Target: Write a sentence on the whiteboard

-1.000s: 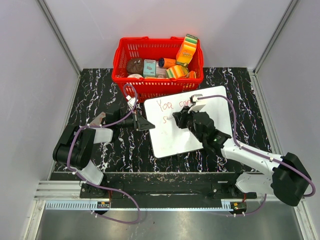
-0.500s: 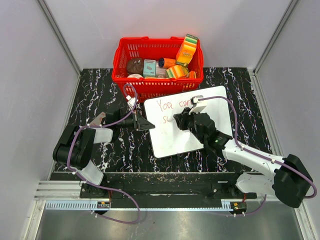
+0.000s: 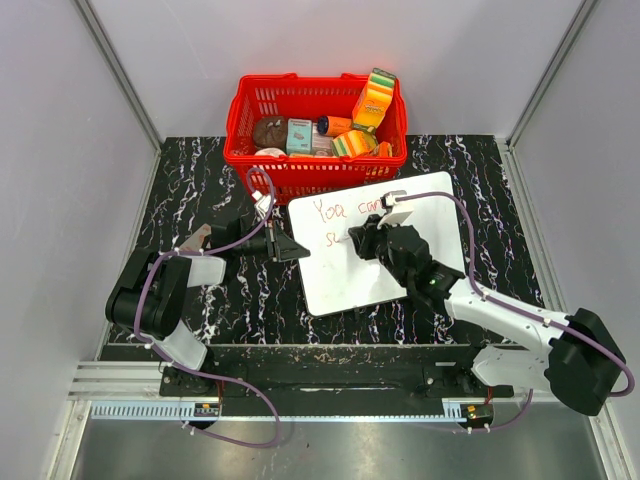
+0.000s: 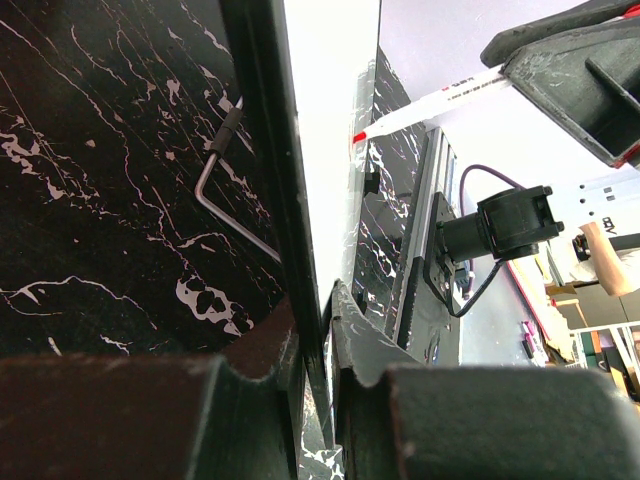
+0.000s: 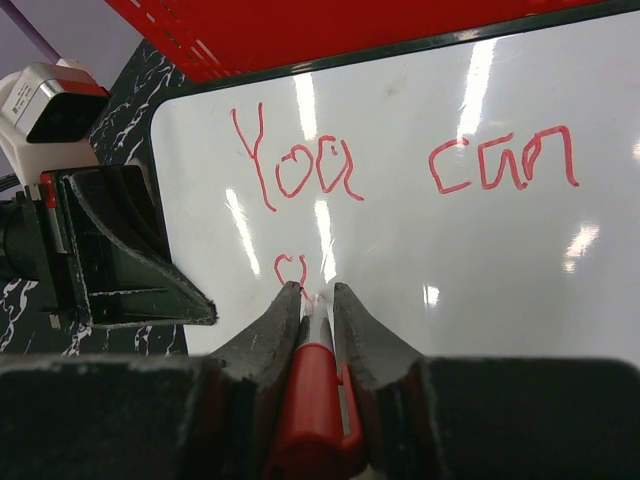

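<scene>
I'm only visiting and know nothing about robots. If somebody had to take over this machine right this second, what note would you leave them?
Left gripper: shut on the left edge of the whiteboard, steadying it.
Right gripper: shut on a red marker, its tip on the board.
Done: the sentence reads "You can" on its first line, and the second line is barely begun.
Left: write the rest of the second line.

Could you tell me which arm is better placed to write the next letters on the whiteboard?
Right: the right gripper is shut on the red marker, tip at the whiteboard under "You"; the left gripper only clamps the board's edge.
</scene>
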`<control>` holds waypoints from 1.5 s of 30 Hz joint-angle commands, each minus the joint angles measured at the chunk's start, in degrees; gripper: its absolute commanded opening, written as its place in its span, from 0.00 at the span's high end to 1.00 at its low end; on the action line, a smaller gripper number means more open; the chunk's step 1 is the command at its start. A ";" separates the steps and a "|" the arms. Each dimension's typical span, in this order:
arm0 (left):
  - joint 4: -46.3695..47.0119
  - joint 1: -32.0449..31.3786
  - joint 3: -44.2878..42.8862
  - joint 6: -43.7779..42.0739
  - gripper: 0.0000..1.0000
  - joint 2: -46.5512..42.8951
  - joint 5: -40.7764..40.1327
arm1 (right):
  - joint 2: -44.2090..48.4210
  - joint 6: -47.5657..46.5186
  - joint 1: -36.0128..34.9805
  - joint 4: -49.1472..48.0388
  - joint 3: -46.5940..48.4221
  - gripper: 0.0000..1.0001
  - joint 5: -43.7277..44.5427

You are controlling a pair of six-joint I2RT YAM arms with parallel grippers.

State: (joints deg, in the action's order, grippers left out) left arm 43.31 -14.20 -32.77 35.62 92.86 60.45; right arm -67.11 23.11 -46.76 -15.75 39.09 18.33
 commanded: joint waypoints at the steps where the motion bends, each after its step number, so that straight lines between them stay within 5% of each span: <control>1: 2.75 -1.01 -0.71 -4.94 1.00 0.39 -0.15 | -0.03 -2.99 -0.17 1.42 2.83 1.00 4.52; 15: 2.75 -1.01 -0.62 -4.94 1.00 0.31 -0.06 | -2.85 -4.04 0.36 0.72 6.79 1.00 3.82; 45: 2.83 -1.01 -0.62 -4.94 1.00 0.30 -0.07 | 2.86 -1.49 0.36 4.23 0.28 1.00 3.29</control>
State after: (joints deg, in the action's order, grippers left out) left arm 43.22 -14.20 -32.77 35.62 92.86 60.45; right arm -66.32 22.74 -46.74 -13.50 39.68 19.88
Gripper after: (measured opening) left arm 0.155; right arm 0.230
